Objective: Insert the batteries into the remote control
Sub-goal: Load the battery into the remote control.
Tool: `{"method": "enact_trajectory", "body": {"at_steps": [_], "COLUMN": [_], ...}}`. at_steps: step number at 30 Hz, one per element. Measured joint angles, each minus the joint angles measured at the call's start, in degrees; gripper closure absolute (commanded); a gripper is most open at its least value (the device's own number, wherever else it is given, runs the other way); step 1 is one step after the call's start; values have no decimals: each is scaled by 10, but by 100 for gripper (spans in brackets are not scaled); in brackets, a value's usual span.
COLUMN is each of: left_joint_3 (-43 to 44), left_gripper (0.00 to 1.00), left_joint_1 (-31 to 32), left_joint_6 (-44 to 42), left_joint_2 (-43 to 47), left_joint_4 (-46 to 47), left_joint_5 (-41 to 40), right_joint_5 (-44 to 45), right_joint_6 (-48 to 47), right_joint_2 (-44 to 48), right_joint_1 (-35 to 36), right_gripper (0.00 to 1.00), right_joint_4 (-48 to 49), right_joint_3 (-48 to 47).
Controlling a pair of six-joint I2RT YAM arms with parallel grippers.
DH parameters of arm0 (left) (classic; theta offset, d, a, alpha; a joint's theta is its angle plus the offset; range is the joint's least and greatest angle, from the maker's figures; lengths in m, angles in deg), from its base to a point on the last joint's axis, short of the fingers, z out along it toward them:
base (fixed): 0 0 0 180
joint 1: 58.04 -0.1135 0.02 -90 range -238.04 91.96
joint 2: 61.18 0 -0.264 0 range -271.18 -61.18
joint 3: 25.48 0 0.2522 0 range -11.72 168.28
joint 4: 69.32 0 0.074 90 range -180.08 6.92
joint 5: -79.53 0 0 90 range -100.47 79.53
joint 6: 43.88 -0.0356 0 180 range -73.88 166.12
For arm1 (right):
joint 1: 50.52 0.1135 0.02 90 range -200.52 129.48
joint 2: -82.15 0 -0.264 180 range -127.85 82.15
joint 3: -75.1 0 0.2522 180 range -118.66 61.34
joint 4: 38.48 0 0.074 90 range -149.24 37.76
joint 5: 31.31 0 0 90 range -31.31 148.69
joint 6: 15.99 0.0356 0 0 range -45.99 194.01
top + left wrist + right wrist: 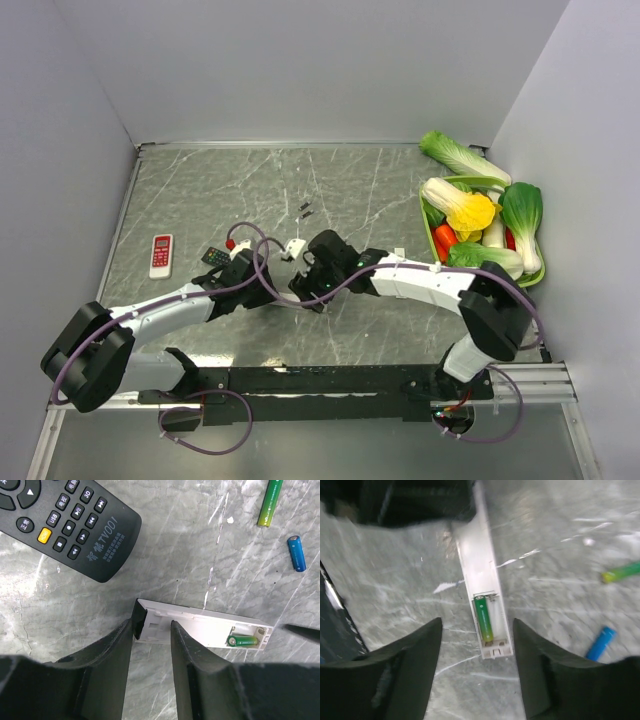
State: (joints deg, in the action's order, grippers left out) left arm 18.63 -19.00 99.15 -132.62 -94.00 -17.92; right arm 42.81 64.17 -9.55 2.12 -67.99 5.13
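The white remote control (200, 625) lies back-up on the marble table, its battery compartment (492, 622) uncovered. One green battery (483, 619) sits in the left slot, and the slot beside it is bare. My left gripper (152, 626) is part open at the remote's closed end. My right gripper (477, 626) hangs open over the compartment end, a finger on each side and neither touching it. Loose batteries lie nearby on the table: a green one (270, 502) and a blue one (296, 553).
A black remote (75, 520) lies just left of the white one. A white and red remote (161, 255) rests at the left of the table. A green basket (478, 181) of vegetables stands at the right. Small dark cells (305, 210) lie mid-table.
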Motion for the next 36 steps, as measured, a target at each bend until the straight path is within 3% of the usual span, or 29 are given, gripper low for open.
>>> {"method": "enact_trajectory", "body": {"at_steps": [4,15,36], "left_joint_3": [0,-1,-5], "left_gripper": [59,58,58], "left_joint_1": [0,0,0], "left_joint_6": [0,0,0], "left_joint_2": [0,1,4], "left_joint_4": [0,0,5], "left_joint_5": [0,-1,-1], "right_joint_5": [44,111,131], "right_joint_6": [75,281,363], "right_joint_2": [36,26,-26], "right_joint_1": [0,-2,-9], "right_gripper": [23,22,26], "right_joint_4": [7,6,0], "right_joint_3": [0,0,0]}}
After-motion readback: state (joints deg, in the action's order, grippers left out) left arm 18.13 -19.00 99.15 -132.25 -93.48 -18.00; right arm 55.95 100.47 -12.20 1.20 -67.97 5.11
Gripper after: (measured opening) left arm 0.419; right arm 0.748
